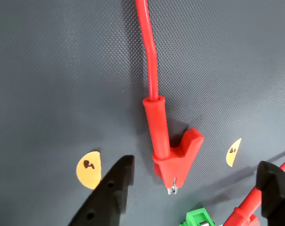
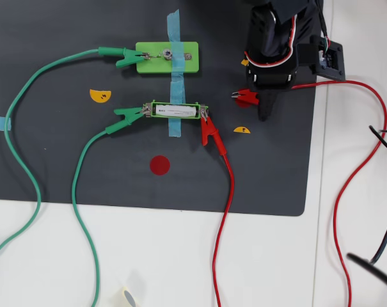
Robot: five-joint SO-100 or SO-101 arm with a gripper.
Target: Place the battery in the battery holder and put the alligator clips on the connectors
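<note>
In the wrist view the black two-finger gripper (image 1: 191, 188) stands spread, holding nothing. The loose red rubber-sleeved alligator clip (image 1: 173, 150) lies on the dark mat between the fingers, long axis toward the camera, metal tip nearest. Farther off, the light-green plate (image 2: 167, 57) has its right connector (image 2: 187, 56) bare.

Mat: I see a dark mat (image 2: 65, 173) on the white worktop (image 2: 180, 256).
Markers: orange half-discs (image 2: 100, 96), one red dot (image 2: 159, 165).
Tape: blue strip (image 2: 174, 38).
</note>
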